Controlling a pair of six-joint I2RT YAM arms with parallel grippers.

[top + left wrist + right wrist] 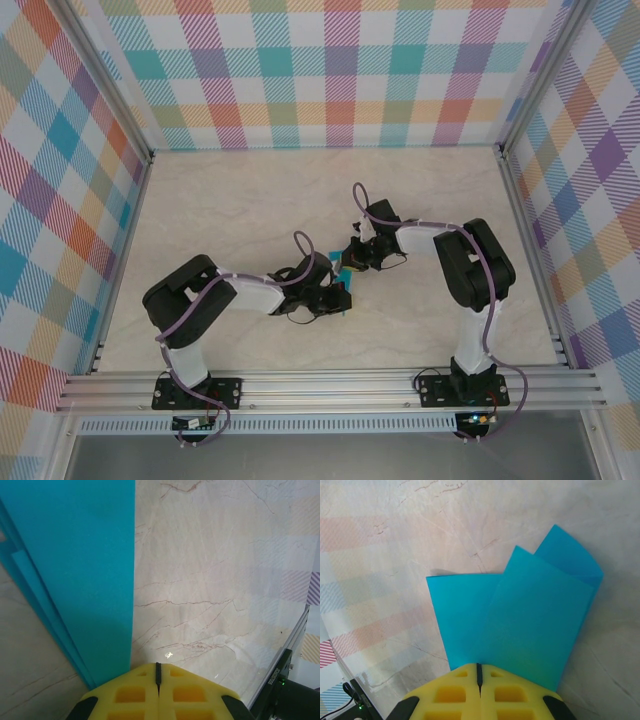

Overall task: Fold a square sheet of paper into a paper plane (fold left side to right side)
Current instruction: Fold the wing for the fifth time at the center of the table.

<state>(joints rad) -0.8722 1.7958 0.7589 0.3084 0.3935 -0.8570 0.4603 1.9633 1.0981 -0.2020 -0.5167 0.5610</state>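
**1. Teal-blue paper** (520, 620). Folded into several layers, it lies flat on the table near its middle, between the tips of the two arms. From the right wrist, one broad flap overlaps another and a further corner juts out at the upper right. The edges are crisp and the surface is plain. From the left wrist it reads as a long band with a straight right edge and narrow stepped layers along its left side.

**2. Left gripper** (157, 667). Its yellow fingers (130, 695) are closed flush, with a thin dark seam between them. The tips sit at the paper's straight right edge, where it meets bare table (whether they press on the sheet cannot be told).

**3. Right gripper** (479, 666). Its fingers are likewise closed flush against each other. The tips are over the near edge of the paper, which spreads to both sides of the seam (contact is uncertain here too).

**4. Table** (250, 200). Pale marble-patterned top with thin brown veins.

**5. Left arm** (250, 295) and **right arm** (470, 265). Both are black and white with purple cables, and they bend inward toward each other over the paper.

**6. Walls** (340, 70). Pastel plaid panels on three sides.

**7. Aluminium rail** (330, 385). It runs along the near edge and carries both bases.
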